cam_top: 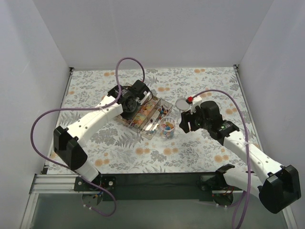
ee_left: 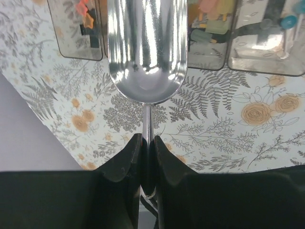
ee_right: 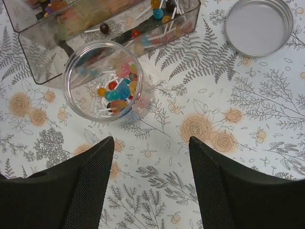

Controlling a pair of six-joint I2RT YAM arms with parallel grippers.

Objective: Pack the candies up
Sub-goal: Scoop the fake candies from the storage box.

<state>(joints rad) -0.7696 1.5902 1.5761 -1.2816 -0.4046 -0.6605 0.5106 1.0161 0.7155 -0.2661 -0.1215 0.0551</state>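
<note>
My left gripper (ee_left: 147, 143) is shut on the thin handle of a metal scoop (ee_left: 147, 47), whose shiny bowl looks empty. The scoop hangs over the near edge of a clear compartment tray (ee_left: 267, 47) holding candies (ee_left: 209, 19). In the top view the left gripper (cam_top: 142, 95) is above the tray (cam_top: 151, 130). A clear round jar (ee_right: 76, 67) stands next to the tray with several coloured candies (ee_right: 116, 90) at its bottom. My right gripper (ee_right: 151, 143) is open over bare cloth, just near-right of the jar (cam_top: 167, 128), with nothing between its fingers.
A round metal lid (ee_right: 259, 26) lies flat on the floral cloth, to the right of the tray and beyond the right gripper (cam_top: 189, 125). White walls close in the table on three sides. A purple cable loops above each arm.
</note>
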